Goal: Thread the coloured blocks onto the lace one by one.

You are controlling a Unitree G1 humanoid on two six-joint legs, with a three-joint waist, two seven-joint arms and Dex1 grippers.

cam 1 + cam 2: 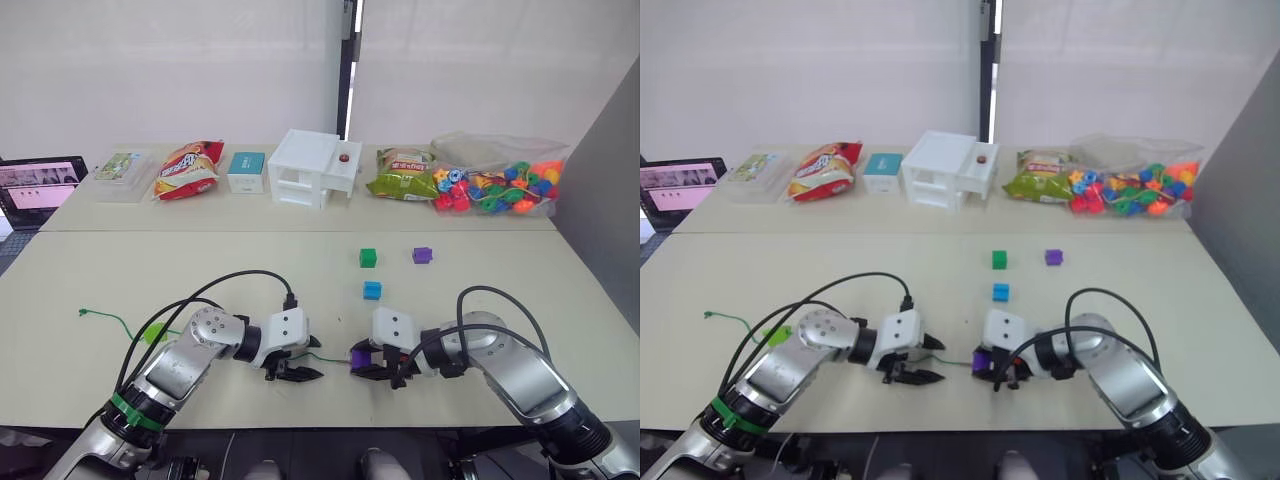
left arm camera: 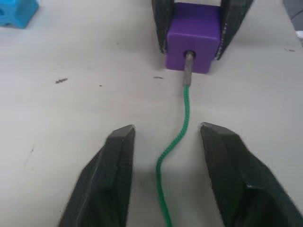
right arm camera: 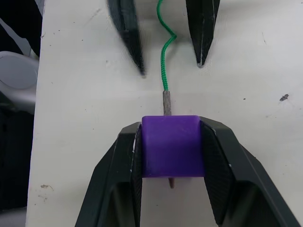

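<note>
My right gripper (image 3: 171,126) is shut on a purple block (image 3: 173,146) near the table's front edge. The lace (image 2: 182,127) lies on the table, and its stiff grey tip (image 2: 188,68) goes into the block's hole and pokes out on the far side. My left gripper (image 2: 168,128) is open just left of the block, with the green cord lying loose between its fingers (image 2: 118,156). The lace trails left to its end (image 1: 85,313), past a lime green block (image 1: 155,333). A dark green block (image 1: 368,258), a second purple one (image 1: 422,255) and a blue one (image 1: 372,290) lie further back.
Along the back stand a clear bag of bright beads (image 1: 500,185), two snack bags (image 1: 188,168) (image 1: 400,175), a white box (image 1: 312,168), a teal box (image 1: 246,172) and a clear container (image 1: 122,170). A screen (image 1: 40,190) sits at the far left. Black cables (image 1: 230,285) arch over both arms.
</note>
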